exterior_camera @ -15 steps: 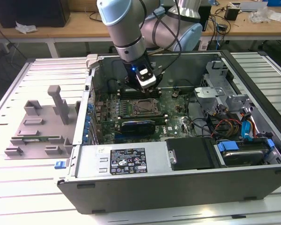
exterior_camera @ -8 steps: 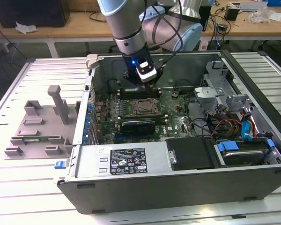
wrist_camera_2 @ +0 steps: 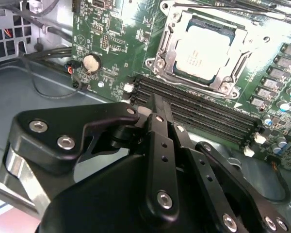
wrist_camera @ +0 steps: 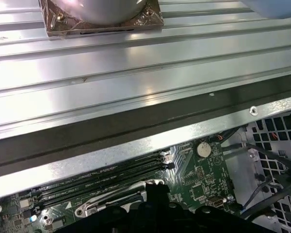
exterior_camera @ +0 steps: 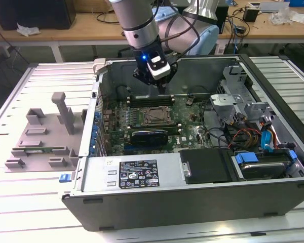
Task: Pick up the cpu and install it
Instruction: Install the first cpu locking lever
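**CPU in the socket, gripper above the memory slots**

In the exterior view we see the open case (exterior_camera: 192, 167) lying on the table (exterior_camera: 20, 202), with the arm (exterior_camera: 137, 20) reaching down into it and the gripper (exterior_camera: 161, 87) hanging over the far edge of the board (exterior_camera: 187, 121), just behind the socket (exterior_camera: 157, 115). A grey fixture (exterior_camera: 43, 136) sits on the table toward the exterior view's left.

The second wrist view gives us what the others do not: the cpu (wrist_camera_2: 202, 47), silver top up, lying flat inside the open metal socket frame (wrist_camera_2: 203, 53). The gripper (wrist_camera_2: 157, 114) has its two black fingers (wrist_camera_2: 160, 141) pressed together, holding nothing, their tips over the memory slots (wrist_camera_2: 199, 114). The cpu lies clear of the jaws, beyond the slots.

In the first wrist view we see the case wall (wrist_camera: 136, 145), the table ribs and the arm's base (wrist_camera: 102, 14). The socket there is cut off by the gripper body, and we cannot make out the cpu.
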Tool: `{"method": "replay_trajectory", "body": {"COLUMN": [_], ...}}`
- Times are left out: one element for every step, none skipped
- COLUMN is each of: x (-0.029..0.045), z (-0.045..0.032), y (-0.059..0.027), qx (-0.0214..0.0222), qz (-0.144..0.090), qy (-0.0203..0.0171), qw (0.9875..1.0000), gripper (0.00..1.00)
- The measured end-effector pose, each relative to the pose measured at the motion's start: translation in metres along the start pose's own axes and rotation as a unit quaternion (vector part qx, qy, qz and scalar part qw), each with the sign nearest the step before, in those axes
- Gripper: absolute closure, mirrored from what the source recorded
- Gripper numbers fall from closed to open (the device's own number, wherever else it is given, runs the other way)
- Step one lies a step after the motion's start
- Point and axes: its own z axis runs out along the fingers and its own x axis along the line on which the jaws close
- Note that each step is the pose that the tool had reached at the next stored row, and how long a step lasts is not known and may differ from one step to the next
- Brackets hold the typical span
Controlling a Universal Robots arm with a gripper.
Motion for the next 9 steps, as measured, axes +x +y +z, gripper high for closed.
{"method": "replay_trajectory", "body": {"x": [0.0, -0.0001, -0.0007, -0.0015, -0.0029, -0.0046, -0.0064, -0.0079, -0.0114], "z": [0.0, 0.0001, 0.0005, 0.0009, 0.0015, 0.002, 0.0026, 0.0032, 0.0041], "y": [0.0, 0.0001, 0.0001, 0.0002, 0.0003, 0.0003, 0.0003, 0.0003, 0.0003], "qx": [0.0002, 0.0008, 0.0022, 0.0039, 0.0062, 0.0086, 0.0116, 0.0143, 0.0212], "qz": [0.0, 0.0, 0.0, 0.001, 0.001, 0.001, 0.001, 0.002, 0.003], "qy": [0.0001, 0.0011, 0.0053, 0.0101, 0.016, 0.0223, 0.0298, 0.0368, 0.0542], "qw": [1.0, 1.0, 1.0, 0.9999, 0.9999, 0.9997, 0.9995, 0.9992, 0.9983], "gripper": [0.89, 0.89, 0.89, 0.89, 0.89, 0.89, 0.89, 0.89, 0.89]}}
